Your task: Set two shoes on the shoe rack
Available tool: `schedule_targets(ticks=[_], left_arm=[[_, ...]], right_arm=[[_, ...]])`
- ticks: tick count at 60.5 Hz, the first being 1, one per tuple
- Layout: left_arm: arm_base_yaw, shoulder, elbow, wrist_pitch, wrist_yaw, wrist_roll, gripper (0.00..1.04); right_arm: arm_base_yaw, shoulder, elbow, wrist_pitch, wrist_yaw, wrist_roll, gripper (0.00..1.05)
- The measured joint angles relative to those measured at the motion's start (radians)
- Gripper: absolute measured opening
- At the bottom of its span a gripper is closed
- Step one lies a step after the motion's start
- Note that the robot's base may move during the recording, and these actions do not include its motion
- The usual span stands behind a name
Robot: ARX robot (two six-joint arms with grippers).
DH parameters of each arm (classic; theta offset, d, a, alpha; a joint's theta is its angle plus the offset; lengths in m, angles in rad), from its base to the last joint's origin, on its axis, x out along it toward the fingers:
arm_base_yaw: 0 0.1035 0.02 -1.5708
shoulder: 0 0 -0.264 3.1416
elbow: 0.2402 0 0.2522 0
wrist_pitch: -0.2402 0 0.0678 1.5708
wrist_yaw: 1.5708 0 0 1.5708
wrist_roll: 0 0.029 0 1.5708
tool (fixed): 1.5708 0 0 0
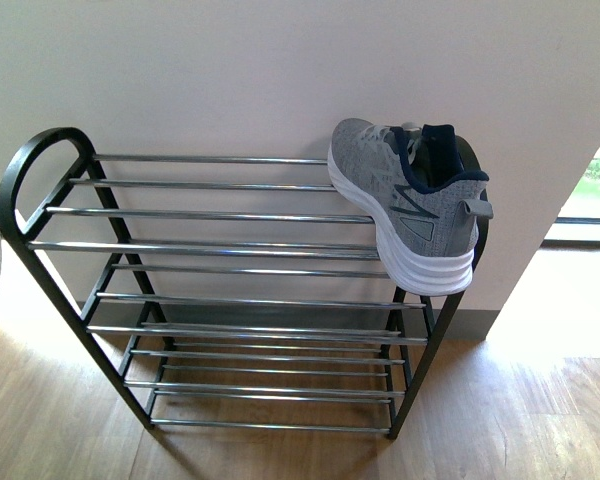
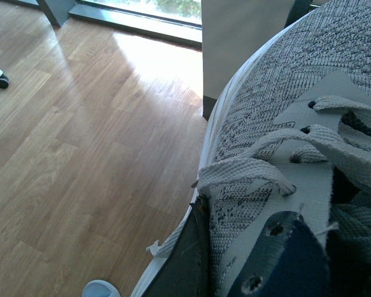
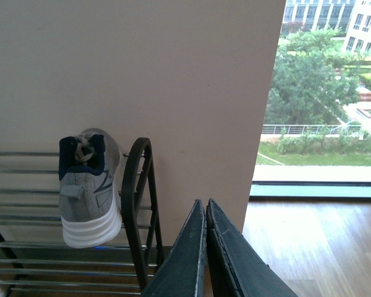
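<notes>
Left gripper (image 2: 244, 216): clamped on the first shoe (image 2: 278, 93), one finger along the white sole edge, the other over the laced upper. This shoe is off the rack, with wood floor (image 2: 80, 154) showing beside it.

Shoe rack (image 1: 220, 245): stands against the wall (image 1: 230, 70).

Second shoe (image 1: 410, 205): rests on the top tier at the right end, toe toward the wall, heel toward the front.

Right gripper (image 3: 205, 207): fingers pressed together, holding nothing, well back in front of the rack.
</notes>
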Motion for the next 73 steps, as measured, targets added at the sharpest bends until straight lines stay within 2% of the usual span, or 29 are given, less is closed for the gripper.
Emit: schedule_targets(ticks=[11, 15, 19, 50, 53, 57, 68, 73], left_arm=[[0.000, 0.000, 0.000, 0.000, 0.000, 0.000, 0.02], [0.000, 0.000, 0.000, 0.000, 0.000, 0.000, 0.02], [0.000, 0.000, 0.000, 0.000, 0.000, 0.000, 0.02], [0.000, 0.000, 0.000, 0.000, 0.000, 0.000, 0.02], [0.000, 0.000, 0.000, 0.000, 0.000, 0.000, 0.02], [0.000, 0.000, 0.000, 0.000, 0.000, 0.000, 0.02], [0.001, 0.000, 0.000, 0.000, -0.010, 0.000, 0.02], [0.001, 0.000, 0.000, 0.000, -0.007, 0.000, 0.02]], right_arm=[[0.000, -0.043, 0.000, -0.043, 0.000, 0.000, 0.01], [0.000, -0.122, 0.000, -0.154, -0.003, 0.000, 0.01], [0.000, -0.187, 0.000, -0.204, -0.001, 0.000, 0.01], [0.000, -0.207, 0.000, -0.213, 0.000, -0.001, 0.02], [0.000, -0.207, 0.000, -0.213, 0.000, 0.000, 0.15], [0.000, -0.207, 0.000, -0.213, 0.000, 0.000, 0.26], [-0.001, -0.208, 0.000, -0.214, -0.004, 0.000, 0.71], [-0.001, -0.208, 0.000, -0.214, -0.003, 0.000, 0.83]])
